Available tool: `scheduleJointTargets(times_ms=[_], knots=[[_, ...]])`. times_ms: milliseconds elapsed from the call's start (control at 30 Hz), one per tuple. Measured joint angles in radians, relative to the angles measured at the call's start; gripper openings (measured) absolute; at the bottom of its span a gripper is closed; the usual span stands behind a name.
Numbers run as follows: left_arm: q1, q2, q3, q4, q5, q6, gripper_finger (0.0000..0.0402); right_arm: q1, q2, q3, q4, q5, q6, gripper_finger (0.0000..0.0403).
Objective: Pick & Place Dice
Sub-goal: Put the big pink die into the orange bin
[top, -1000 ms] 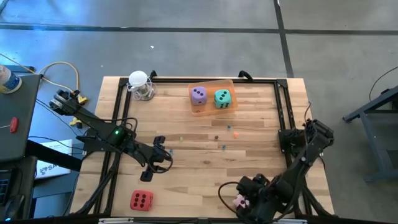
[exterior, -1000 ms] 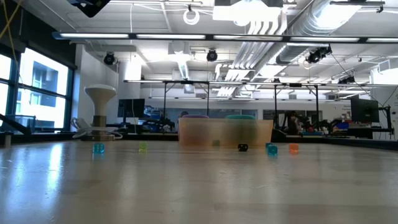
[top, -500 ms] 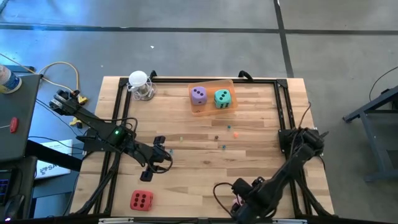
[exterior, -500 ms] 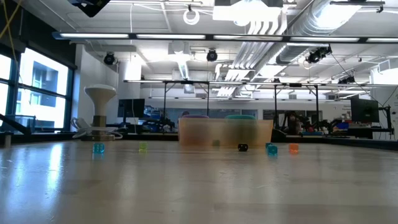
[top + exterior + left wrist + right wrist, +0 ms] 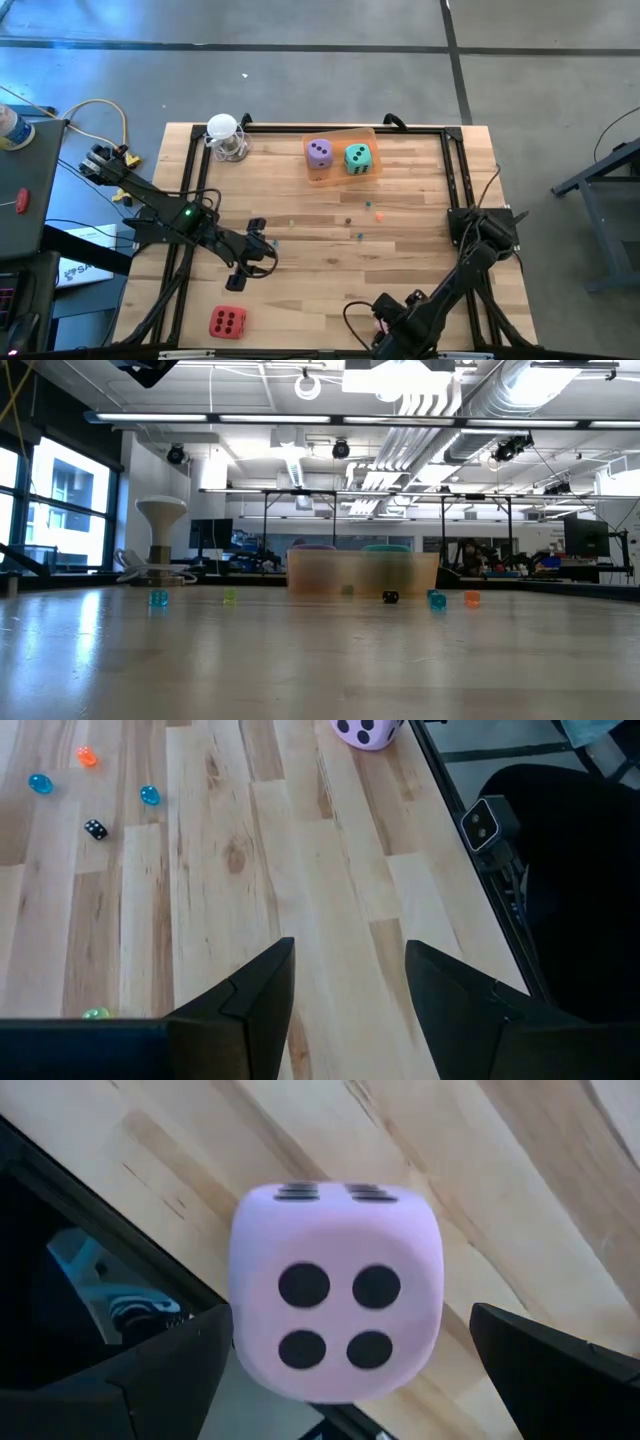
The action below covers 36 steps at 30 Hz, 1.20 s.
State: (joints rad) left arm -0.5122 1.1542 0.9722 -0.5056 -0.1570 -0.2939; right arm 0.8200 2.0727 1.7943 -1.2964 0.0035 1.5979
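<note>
Right now we have our right gripper [image 5: 340,1370] down at the table's near edge, jaws spread wide on either side of the pink die [image 5: 335,1290], which sits at the very lip of the table [image 5: 420,200] and is not yet pinched. In our judgement this is the approach-to-grasp step for that die; the next move calls for settling the fingers level with its sides and closing gently (it looks soft, so a hard squeeze could squash or squirt it off the edge). Also near us, the red die [image 5: 227,322] lies on the left side by the front edge, untouched. A little farther in, our left gripper [image 5: 240,277] waits above bare wood, its fingers [image 5: 255,995] partly apart and holding nothing. Beyond that a few tiny dice [image 5: 365,212] are scattered mid-table. Farthest off, the purple die [image 5: 319,152] and the teal die [image 5: 357,157] sit side by side in the orange tray [image 5: 340,178].
</note>
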Motion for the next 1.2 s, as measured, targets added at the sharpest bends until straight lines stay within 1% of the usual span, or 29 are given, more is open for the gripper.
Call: scheduleJointTargets(times_ms=[167, 633, 733, 1200], knots=[[0.002, 0.0, 0.0, 0.0, -0.003, 0.0, 0.0184, 0.0, 0.0, 0.0, 0.005, 0.021, -0.002, 0.04], [0.002, 0.0, 0.0, 0.0, -0.002, -0.001, 0.0184, -0.004, 0.013, 0.0, 0.018, 0.016, -0.032, 0.04], [0.002, 0.0, 0.0, 0.0, -0.002, -0.001, 0.0184, -0.008, 0.028, -0.001, 0.021, -0.012, -0.047, 0.04], [0.002, 0.0, 0.0, 0.0, -0.002, -0.001, 0.0184, -0.009, 0.029, -0.013, 0.046, -0.004, -0.057, 0.04]])
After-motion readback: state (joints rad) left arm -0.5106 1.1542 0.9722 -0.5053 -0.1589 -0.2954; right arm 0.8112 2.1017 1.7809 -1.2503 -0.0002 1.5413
